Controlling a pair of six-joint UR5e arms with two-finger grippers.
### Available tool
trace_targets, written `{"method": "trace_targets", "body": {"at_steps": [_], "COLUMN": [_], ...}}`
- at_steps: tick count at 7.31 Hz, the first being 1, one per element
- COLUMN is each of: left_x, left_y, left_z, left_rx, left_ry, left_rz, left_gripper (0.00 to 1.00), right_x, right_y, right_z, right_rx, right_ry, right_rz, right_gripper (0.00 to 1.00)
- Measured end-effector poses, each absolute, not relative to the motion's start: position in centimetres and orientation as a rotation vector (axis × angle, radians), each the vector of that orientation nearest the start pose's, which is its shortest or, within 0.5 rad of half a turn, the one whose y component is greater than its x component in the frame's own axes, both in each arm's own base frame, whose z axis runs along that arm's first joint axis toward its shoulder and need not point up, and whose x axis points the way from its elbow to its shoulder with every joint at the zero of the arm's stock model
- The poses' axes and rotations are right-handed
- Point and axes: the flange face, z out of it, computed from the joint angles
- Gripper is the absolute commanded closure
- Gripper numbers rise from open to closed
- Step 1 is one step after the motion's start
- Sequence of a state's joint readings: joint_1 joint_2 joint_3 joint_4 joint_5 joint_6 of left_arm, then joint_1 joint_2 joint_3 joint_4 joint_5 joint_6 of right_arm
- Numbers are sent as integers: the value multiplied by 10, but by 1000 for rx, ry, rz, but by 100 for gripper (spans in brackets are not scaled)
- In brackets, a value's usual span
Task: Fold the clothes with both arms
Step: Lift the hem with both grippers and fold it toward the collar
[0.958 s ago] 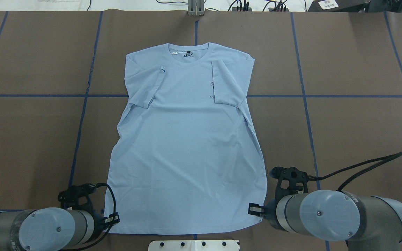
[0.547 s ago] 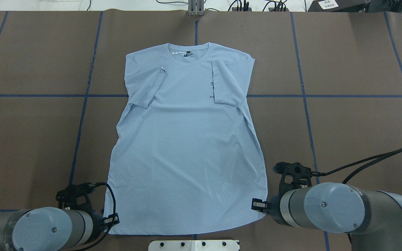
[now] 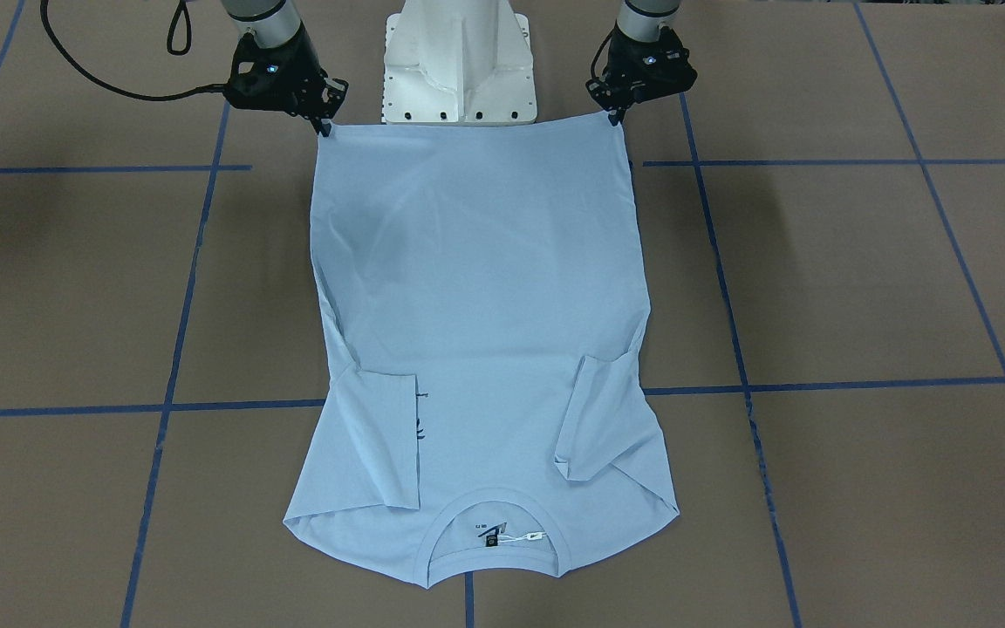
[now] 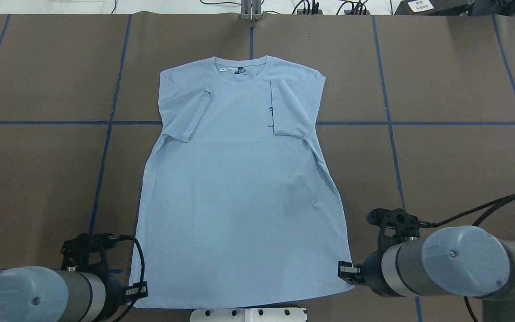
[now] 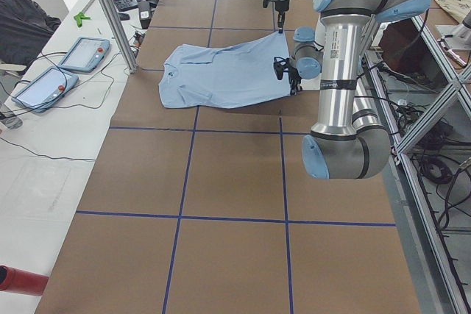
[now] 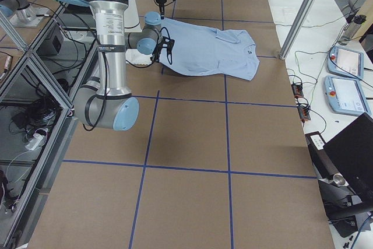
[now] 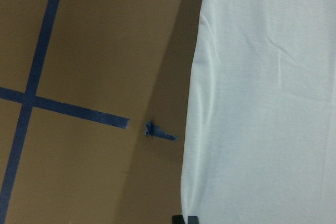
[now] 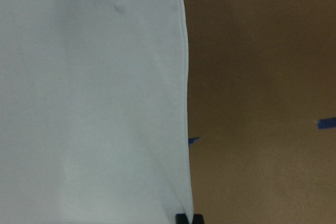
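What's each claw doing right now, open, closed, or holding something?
Left claw: closed on a hem corner of the T-shirt.
Right claw: closed on the other hem corner.

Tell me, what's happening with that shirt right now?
Left gripper and right gripper each pinch a hem corner. T-shirt spread out, sleeves folded in. No obstruction seen.

Lighting bright, even, from overhead; fixed views sharp. Soft shadows on the bench [image 3: 75, 187]. Wrist views slightly blurred, T-shirt [image 7: 262, 103] washed pale, shadow band along its edge
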State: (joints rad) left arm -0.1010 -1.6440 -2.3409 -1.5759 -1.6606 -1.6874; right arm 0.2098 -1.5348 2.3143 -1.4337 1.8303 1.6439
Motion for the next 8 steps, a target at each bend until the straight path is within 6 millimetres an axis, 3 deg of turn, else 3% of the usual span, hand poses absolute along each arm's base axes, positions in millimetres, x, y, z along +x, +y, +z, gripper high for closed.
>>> {"method": "trace_targets", "body": {"at_steps": [2, 4, 6, 8], "left_x": [397, 378, 367, 359], "left_y": [-141, -116, -121, -154], "left_z": [254, 231, 222, 226], "left_rx": [-115, -149, -153, -94], "left_ry": [893, 930, 946, 943], "left_rz": [-61, 13, 7, -25], "left_gripper": [100, 100, 100, 100], "right_x": [-364, -349, -340, -330], "right_y": [-172, -157, -175, -213], "right_z": [280, 275, 277, 281], "right_rx": [-284, -370, -347, -268], "right_ry": [-944, -946, -958, -979], "right_rz": [74, 22, 32, 67], "right_gripper": [100, 100, 100, 100]}}
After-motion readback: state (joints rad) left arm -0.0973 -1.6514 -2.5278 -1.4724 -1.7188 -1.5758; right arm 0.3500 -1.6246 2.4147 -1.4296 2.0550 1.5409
